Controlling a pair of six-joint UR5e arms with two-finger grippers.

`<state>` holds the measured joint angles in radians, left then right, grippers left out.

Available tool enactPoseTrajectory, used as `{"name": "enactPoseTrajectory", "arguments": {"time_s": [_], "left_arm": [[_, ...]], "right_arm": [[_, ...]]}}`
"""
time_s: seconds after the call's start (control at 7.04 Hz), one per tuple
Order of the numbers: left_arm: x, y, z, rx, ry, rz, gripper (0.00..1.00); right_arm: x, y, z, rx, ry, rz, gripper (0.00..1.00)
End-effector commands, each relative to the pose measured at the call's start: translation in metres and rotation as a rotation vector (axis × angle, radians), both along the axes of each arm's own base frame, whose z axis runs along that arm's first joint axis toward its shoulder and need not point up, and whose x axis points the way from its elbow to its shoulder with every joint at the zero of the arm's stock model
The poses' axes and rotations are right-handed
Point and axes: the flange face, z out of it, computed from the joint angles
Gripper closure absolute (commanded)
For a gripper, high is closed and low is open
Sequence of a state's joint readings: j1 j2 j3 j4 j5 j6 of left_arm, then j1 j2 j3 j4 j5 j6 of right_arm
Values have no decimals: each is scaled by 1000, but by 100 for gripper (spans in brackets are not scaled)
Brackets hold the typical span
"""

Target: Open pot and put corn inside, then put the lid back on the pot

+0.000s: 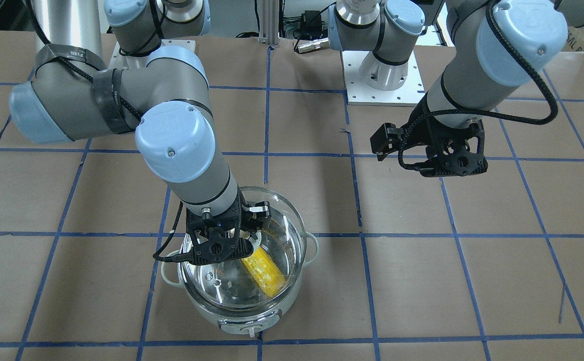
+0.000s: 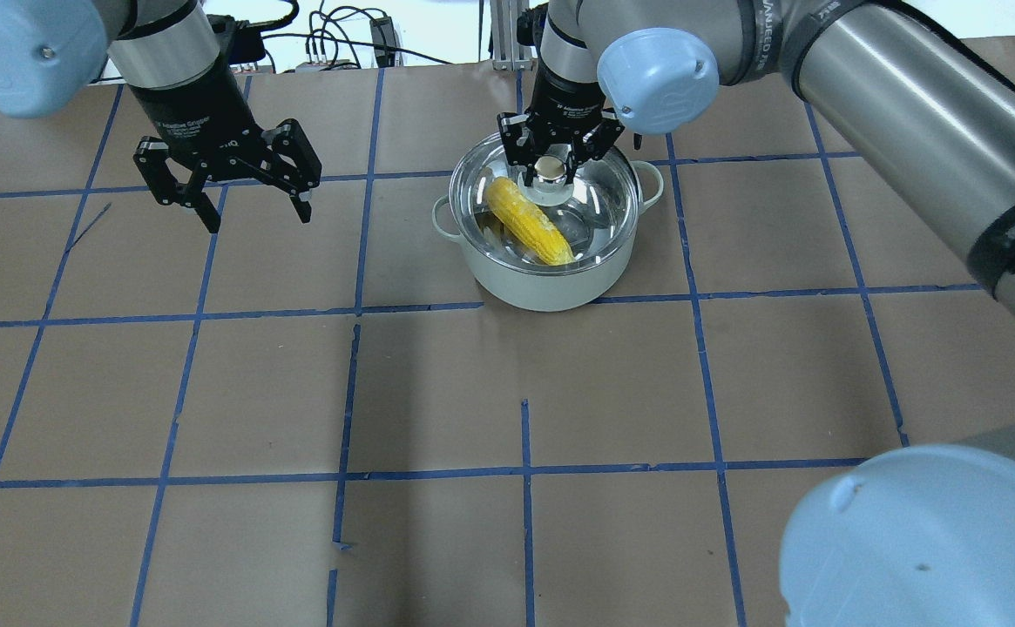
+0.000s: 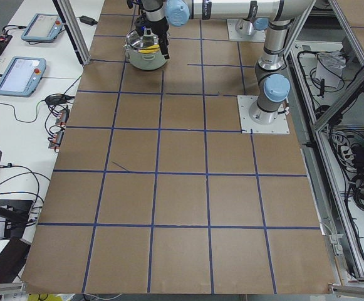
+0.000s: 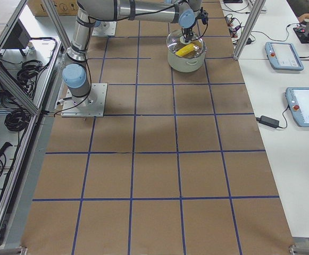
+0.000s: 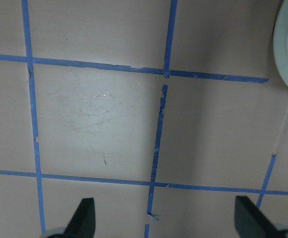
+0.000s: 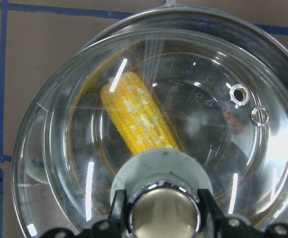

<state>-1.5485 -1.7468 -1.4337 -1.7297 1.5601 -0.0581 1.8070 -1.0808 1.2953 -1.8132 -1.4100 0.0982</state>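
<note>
— Holding anything, that right gripper (image 2: 550, 167)?

— Yes. Its jaws are clamped on the gold-brass knob (image 6: 163, 213) of the round clear glass lid (image 2: 598, 205), which hangs directly over the round pale grey-green steel-lined pot (image 2: 542, 287). Whether the lid's rim touches the pot, I cannot tell.

— And the yellow tapered ear of corn (image 2: 529, 222)?

— It lies slantwise inside the pot, plain to see through the glass.

— What about the left gripper (image 2: 257, 216)?

— Its jaws stand spread wide with nothing between them, above the brown paper-covered table (image 2: 437, 392) with its blue tape lines (image 2: 524, 470), well apart from the pot.
</note>
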Motion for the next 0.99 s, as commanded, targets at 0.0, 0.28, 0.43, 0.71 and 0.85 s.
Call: {"name": "enactPoseTrajectory", "arguments": {"time_s": [0.0,0.28,0.43,0.71,0.85], "left_arm": [[0,0,1,-3,0,2,0],[1,-4,2,-35,-3,4,0],[1,-8,3,-67,-3,10,0],[2,-13,7,-112,-4,13,0],[3,-16,9,-136,-5,15,0]], "right_arm": [[0,-1,0,-1,1,0,69],[2,-10,2,-10,2,12,68],[3,-14,2,-9,3,14,68],[3,-17,-1,-2,6,15,68],[2,-17,-5,4,7,15,69]]}}
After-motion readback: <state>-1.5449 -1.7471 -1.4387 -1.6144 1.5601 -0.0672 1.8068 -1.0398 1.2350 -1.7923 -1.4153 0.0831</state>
